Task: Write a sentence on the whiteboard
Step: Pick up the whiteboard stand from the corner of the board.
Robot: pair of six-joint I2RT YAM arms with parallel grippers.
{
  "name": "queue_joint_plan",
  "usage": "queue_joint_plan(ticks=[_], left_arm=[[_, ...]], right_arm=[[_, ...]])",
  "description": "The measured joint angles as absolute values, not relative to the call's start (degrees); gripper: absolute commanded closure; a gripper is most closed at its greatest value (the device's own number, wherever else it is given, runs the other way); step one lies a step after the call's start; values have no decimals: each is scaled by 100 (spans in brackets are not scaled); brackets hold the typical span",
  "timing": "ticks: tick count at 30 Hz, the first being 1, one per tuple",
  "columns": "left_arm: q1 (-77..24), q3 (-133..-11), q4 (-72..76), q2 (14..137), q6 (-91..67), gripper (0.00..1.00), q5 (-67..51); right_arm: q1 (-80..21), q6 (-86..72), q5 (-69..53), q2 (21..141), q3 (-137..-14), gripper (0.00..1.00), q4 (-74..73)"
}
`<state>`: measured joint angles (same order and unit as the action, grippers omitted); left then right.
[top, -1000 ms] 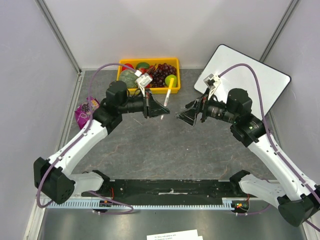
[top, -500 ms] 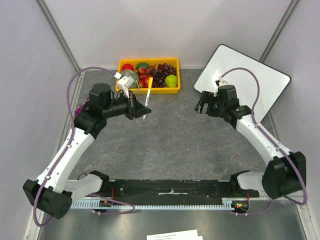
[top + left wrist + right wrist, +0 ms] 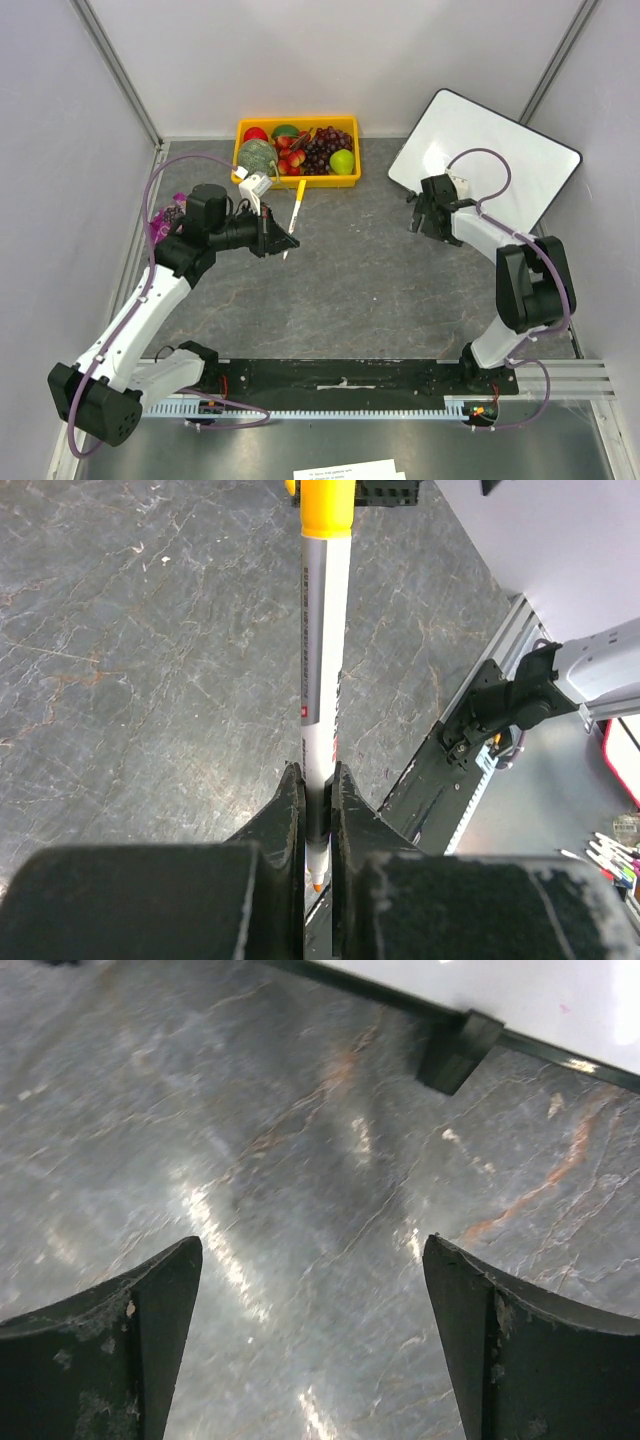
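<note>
Far left there's a purple bag (image 3: 165,222) by the wall, with the left arm reaching over the table next to it. The left gripper (image 3: 278,238) is clamped tight on a marker (image 3: 295,203). In the wrist view the fingers (image 3: 285,805) pinch the white barrel low down, so the marker (image 3: 322,660) sticks out with its yellow-orange end away from the gripper and the orange tip poking out just behind the pads. It's held above the grey stone-look table (image 3: 350,290) and isn't touching anything else. Right behind it at the back wall sits the yellow tray (image 3: 297,125) of fruit, with dark grapes (image 3: 322,148) and a green apple (image 3: 343,161), so that tray is the closest thing to the marker. Over on the right, the right gripper (image 3: 420,212) has its fingers (image 3: 120,1330) spread wide with nothing between them, just bare tabletop. It hangs just beside the near left edge of the whiteboard (image 3: 500,160). The board sits in the far right corner, turned at an angle, well apart from the marker. In the right wrist view its black frame and a little black foot (image 3: 455,1050) are just ahead of the open fingers. The board is propped up, not lying flat.
</note>
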<state>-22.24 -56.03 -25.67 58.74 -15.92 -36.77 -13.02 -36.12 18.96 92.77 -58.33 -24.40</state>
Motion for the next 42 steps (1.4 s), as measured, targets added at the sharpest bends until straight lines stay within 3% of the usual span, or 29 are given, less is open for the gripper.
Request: queue_joint_plan(ticks=[16, 21, 26, 34, 42], left_arm=[[-2220, -5140, -2281, 5763, -1577, 98, -3981], [-2220, -5113, -2182, 5767, -1579, 98, -4064], [-2220, -5113, -2084, 5771, -1579, 98, -4073], [-2220, -5113, -2043, 5791, -1590, 98, -4084], [-2220, -5107, -2047, 5752, -1656, 98, -4064]], right_arm=[[-438, -3968, 2530, 10165, -6119, 22, -2309], [-377, -3990, 2473, 10510, -6392, 32, -2143], [-246, -4010, 2324, 10744, -6613, 49, -1949], [-75, -4071, 2123, 10840, -6713, 100, -1846], [-16, -3981, 1885, 10753, -6547, 100, -1623]])
